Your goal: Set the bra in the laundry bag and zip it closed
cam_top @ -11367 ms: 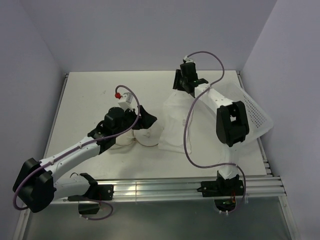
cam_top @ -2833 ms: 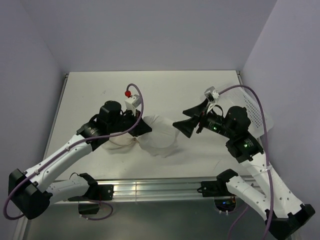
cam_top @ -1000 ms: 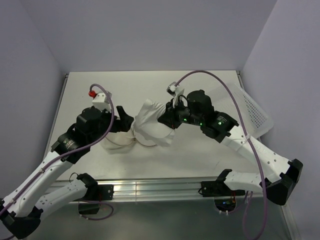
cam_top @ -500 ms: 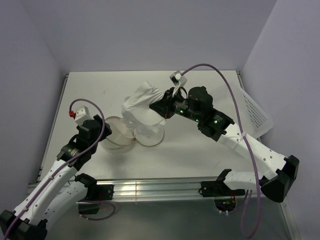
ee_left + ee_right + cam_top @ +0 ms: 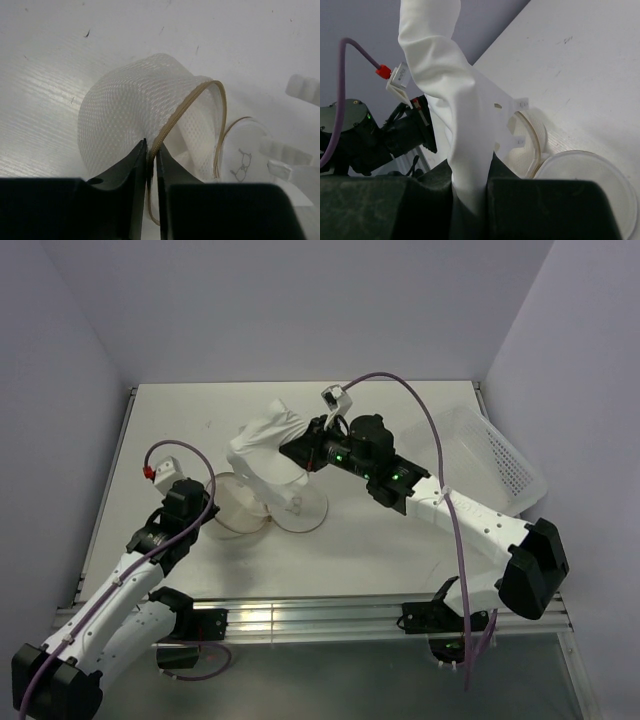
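Note:
My right gripper (image 5: pixel 291 452) is shut on the bra (image 5: pixel 260 443) and holds it up, the off-white fabric hanging over the laundry bag (image 5: pixel 238 508). In the right wrist view the bra (image 5: pixel 451 105) runs up from my shut gripper (image 5: pixel 470 186), with the bag's open mouth (image 5: pixel 524 146) and its round lid (image 5: pixel 590 186) below. My left gripper (image 5: pixel 208 508) is at the bag's left side. In the left wrist view this gripper (image 5: pixel 151 151) pinches the tan zipper rim of the mesh laundry bag (image 5: pixel 127 102). The lid (image 5: pixel 243 161) with its eyeglasses mark lies folded open to the right.
A white perforated plastic tray (image 5: pixel 497 462) leans at the table's right edge, beside the right arm. Purple walls close in the back and both sides. A metal rail (image 5: pixel 300 618) runs along the near edge by the arm bases.
The left gripper has closed on the bag's zipper rim after drawing back to the bag's left. The right gripper has carried the bra leftward and up, over the bag.

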`<state>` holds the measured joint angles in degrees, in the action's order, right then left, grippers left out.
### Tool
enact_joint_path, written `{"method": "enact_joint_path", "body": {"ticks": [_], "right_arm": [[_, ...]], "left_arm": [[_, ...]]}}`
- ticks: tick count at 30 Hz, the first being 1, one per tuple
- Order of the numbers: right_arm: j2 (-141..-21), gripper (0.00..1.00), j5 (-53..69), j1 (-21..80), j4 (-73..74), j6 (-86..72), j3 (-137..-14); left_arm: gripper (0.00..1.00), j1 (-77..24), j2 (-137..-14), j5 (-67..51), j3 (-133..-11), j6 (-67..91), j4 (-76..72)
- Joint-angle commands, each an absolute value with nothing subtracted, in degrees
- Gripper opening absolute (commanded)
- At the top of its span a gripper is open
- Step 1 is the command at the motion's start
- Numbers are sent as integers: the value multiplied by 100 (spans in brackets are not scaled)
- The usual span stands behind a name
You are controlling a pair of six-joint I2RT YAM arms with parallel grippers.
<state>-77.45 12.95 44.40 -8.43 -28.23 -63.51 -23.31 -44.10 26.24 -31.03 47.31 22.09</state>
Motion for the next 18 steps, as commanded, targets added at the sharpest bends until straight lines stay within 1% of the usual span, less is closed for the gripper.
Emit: {"method": "enact_joint_path", "body": {"ticks": [1,3,4,6,10,15,18], "right_arm": [[-7769,0,1257,4535,-1950,-3208,-6179],[-7840,0,1292,4553,-2162,-3269,-6091],[-7875,0,1283,4553,-2188,-3296,-6073],[-8015,0,1397,4562,-2329,-3384,-6003],[-8218,0,1819,4570,-2697,-3586,-5801],[-8033,0,1986,4597,-2901,-3542,-5546],[-8121,0,2039,4605,-2953,-3524,-5467]], "left_arm": [[17,-2285,-4386,2435,-3102,4694,1828],[10,-2285,-4377,2443,-3120,4676,1854],[5,-2285,-4377,2435,-3129,4658,1846],[0,-2285,-4368,2391,-3129,4650,1811],[0,-2285,-4368,2312,-3103,4650,1732],[0,-2259,-4447,2206,-3102,4676,1609],[0,-2250,-4439,2110,-3103,4719,1530]]}}
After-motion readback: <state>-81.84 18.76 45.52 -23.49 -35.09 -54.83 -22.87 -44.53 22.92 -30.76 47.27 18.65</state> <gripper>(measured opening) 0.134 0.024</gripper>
